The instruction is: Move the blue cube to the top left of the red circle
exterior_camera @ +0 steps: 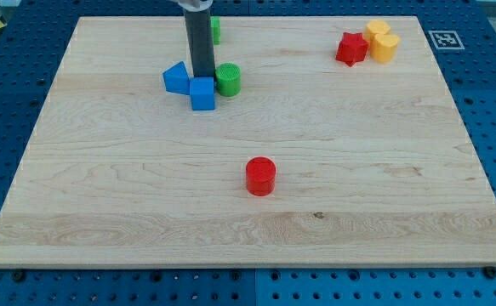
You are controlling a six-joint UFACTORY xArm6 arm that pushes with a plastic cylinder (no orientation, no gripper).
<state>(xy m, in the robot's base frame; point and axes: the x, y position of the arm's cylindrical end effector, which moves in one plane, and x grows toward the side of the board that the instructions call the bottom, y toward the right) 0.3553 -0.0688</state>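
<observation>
The blue cube [202, 94] sits on the wooden board [103, 195] at the upper left of centre. My tip [202, 76] stands right behind it, at the cube's top edge, touching or nearly so. The red circle [260, 176], a short cylinder, stands near the board's middle, well below and to the right of the cube. A second blue block [176, 77], wedge-like, lies just left of the cube. A green cylinder [228, 79] stands just right of the rod.
Another green block [215, 30] shows partly behind the rod near the top edge. A red star-shaped block [350, 48] and a yellow block [382, 40] sit together at the top right. A marker tag [442, 38] lies off the board's top right corner.
</observation>
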